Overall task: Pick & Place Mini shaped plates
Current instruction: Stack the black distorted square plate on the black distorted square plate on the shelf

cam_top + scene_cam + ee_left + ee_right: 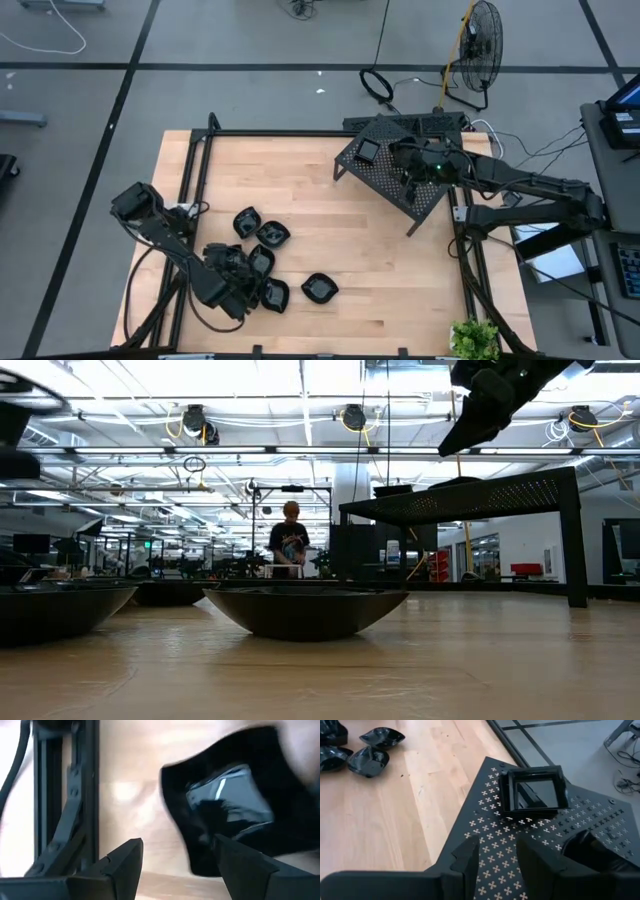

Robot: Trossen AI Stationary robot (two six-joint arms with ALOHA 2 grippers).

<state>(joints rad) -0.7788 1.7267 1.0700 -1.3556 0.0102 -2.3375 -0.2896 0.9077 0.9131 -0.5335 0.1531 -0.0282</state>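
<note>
**Square plate on the rack, others on the table**

A square plate (pixel 535 792) lies flat on the perforated rack (pixel 490 845), corners diagonal. The right gripper (pixel 497 860) hovers above it, parted, empty. The left gripper (pixel 175 865), spread, hangs over a glossy plate (pixel 230 815) among the cluster (pixel 262 260).

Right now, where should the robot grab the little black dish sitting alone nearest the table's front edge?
Probably by its raised rim, coming straight down from above. The lone dish rests flat and upright on the table, apart from the other dishes, so one finger could go inside the bowl and one outside, pinching the rim. The open left gripper is nearest.
</note>
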